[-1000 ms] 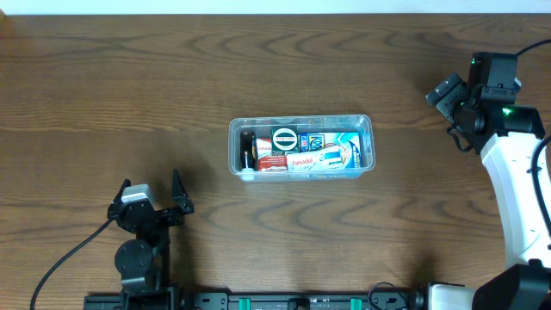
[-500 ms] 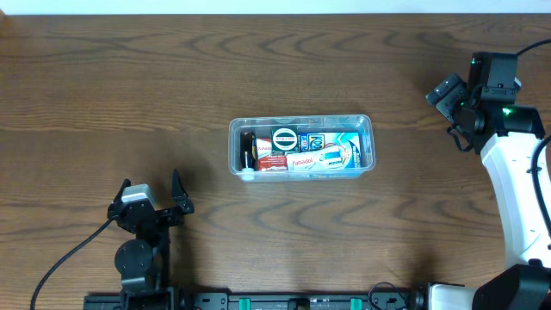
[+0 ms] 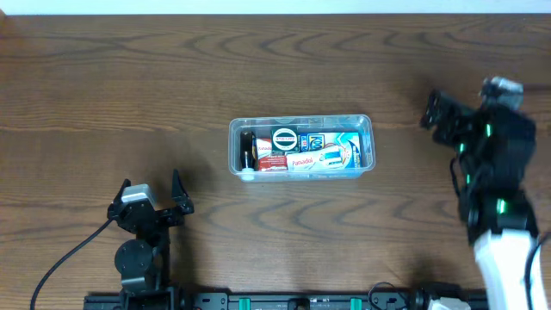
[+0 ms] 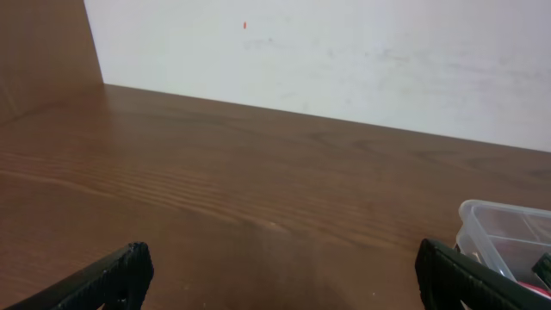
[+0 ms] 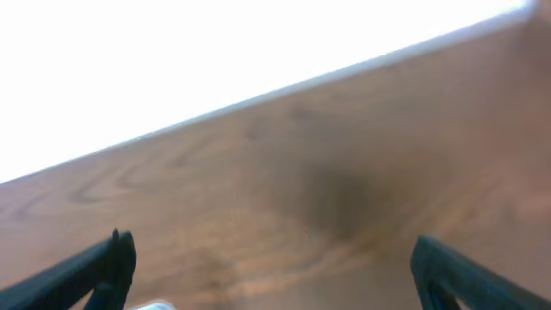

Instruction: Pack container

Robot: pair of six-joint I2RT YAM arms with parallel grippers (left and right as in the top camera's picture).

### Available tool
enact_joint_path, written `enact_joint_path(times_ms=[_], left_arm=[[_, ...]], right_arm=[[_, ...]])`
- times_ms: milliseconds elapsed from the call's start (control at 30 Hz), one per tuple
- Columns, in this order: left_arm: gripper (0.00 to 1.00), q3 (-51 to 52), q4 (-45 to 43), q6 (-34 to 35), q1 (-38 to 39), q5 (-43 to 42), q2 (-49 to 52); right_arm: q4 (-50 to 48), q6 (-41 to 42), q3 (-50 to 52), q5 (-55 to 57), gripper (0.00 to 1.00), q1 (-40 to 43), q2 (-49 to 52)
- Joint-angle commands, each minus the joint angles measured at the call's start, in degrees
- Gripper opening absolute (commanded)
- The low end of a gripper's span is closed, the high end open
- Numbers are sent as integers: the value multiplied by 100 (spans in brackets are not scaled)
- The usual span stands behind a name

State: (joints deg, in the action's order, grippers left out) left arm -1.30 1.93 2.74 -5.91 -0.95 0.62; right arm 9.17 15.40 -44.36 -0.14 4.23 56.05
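Observation:
The clear plastic container (image 3: 365, 145) sits mid-table and holds several small boxes and a dark bottle at its left end. Its corner also shows at the right edge of the left wrist view (image 4: 508, 226). My left gripper (image 3: 153, 197) rests open and empty near the front left edge of the table, well left of the container; its fingertips show wide apart in the left wrist view (image 4: 280, 275). My right gripper (image 3: 441, 112) is to the right of the container, blurred by motion, open and empty; its fingertips show apart in the right wrist view (image 5: 275, 271).
The brown wooden table (image 3: 129, 95) spreads all around the container. A white wall (image 4: 344, 52) stands beyond the table's far edge.
The right arm has turned and is blurred; its gripper has risen slightly. The left arm and container have not moved.

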Motion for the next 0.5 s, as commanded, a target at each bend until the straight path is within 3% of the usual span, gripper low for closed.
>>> enact_joint_path(times_ms=[0,267,467], left_arm=[[98,107,225,-81,-2,116,-28],[98,107,225,-81,-2,116,-28],[98,107,225,-81,-2,116,-28]], right_arm=[[-457,-990,916,-656,99,-83,-868],[-1290,-992,2962,-940,99,-83,-3106],[-1453,-992,3836,-1132,99,-83,-4054]])
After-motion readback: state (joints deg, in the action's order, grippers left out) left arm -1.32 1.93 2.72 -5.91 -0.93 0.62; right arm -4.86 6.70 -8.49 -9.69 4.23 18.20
